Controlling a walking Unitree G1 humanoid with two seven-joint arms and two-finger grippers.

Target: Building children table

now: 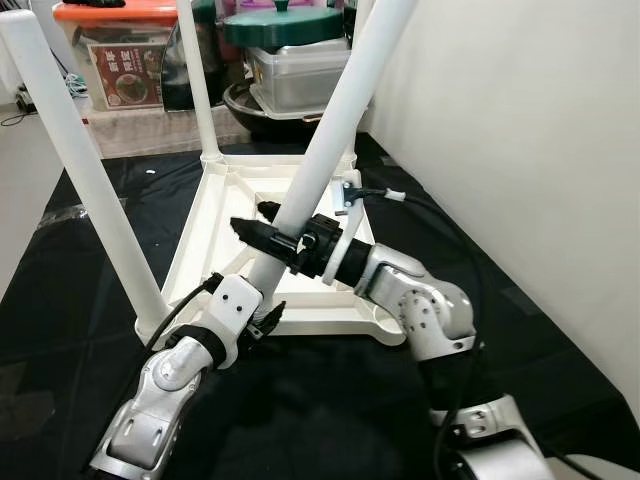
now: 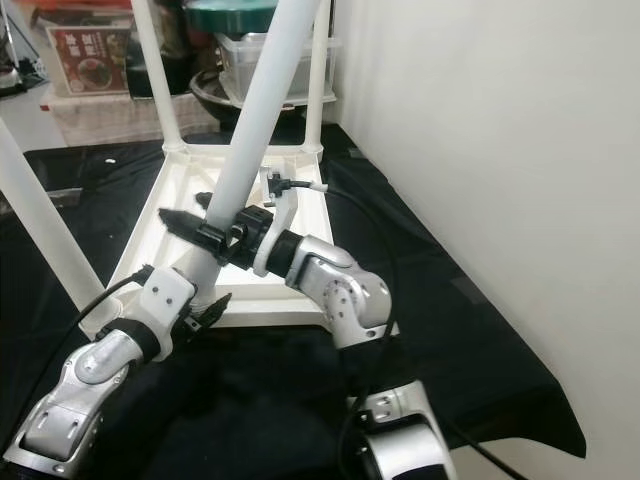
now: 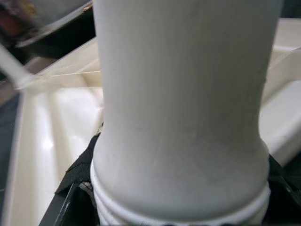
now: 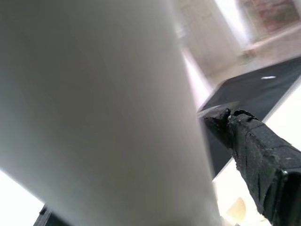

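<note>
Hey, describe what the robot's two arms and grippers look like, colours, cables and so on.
Both arms are silver metal with rounded joint housings and black bands between segments. The left arm carries a white wrist block and a thin black cable. The right arm has a white bracket at its wrist and a looping black cable. The right gripper has long black fingers.

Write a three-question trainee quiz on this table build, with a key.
1. True or false: the tabletop lies upside down on the black cloth.
2. What do both pincers grip? A) the leg B) a pot lid C) a cable
3. How many legs already stand in corners of the tabletop?

Key
1. True.
2. A: the right pincer clamps the tilted leg partway up, and the left pincer holds it near its threaded base.
3. Three.
</note>
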